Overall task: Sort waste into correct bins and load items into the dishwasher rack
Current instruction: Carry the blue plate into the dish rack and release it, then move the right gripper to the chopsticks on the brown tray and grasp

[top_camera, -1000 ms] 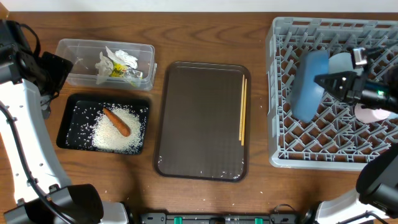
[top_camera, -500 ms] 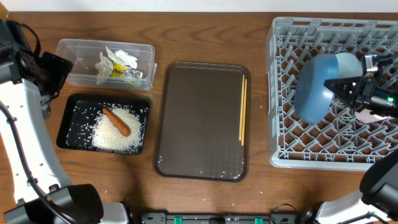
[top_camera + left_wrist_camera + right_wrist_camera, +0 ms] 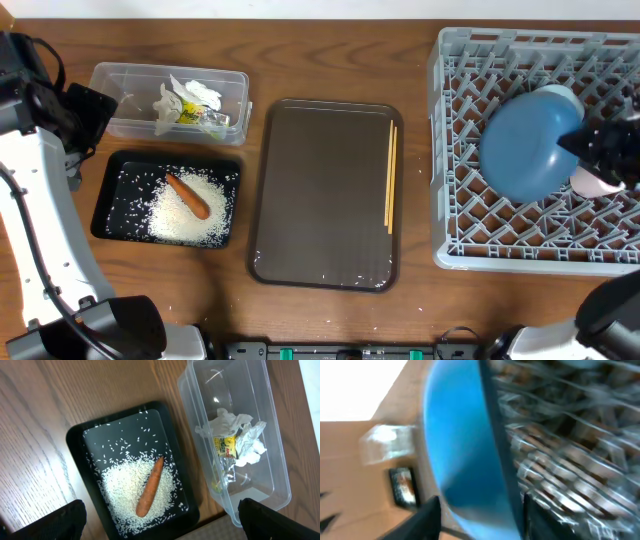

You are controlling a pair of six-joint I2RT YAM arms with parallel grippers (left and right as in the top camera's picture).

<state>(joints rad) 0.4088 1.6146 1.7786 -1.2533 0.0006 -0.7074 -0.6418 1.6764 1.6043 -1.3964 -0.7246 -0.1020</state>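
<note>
Brown wooden table, dishwasher rack (image 3: 500,258) filling the frame's right. The right gripper (image 3: 580,148) straddles the dark-blue bowl (image 3: 525,150) rim there, and it's opening to release it. The chopsticks (image 3: 391,175) lie up-down at centre-right, nearer that arm.

The large round dark-blue bowl (image 3: 525,143) shows against the square grey plastic crate (image 3: 470,235), a lattice. White rice grains (image 3: 185,220) and a small orange carrot (image 3: 187,196) lie on the shallow black rectangular tray (image 3: 100,210). The wooden desk (image 3: 330,60) is streaked brown.

White left arm (image 3: 35,200) with black joints (image 3: 60,105).
</note>
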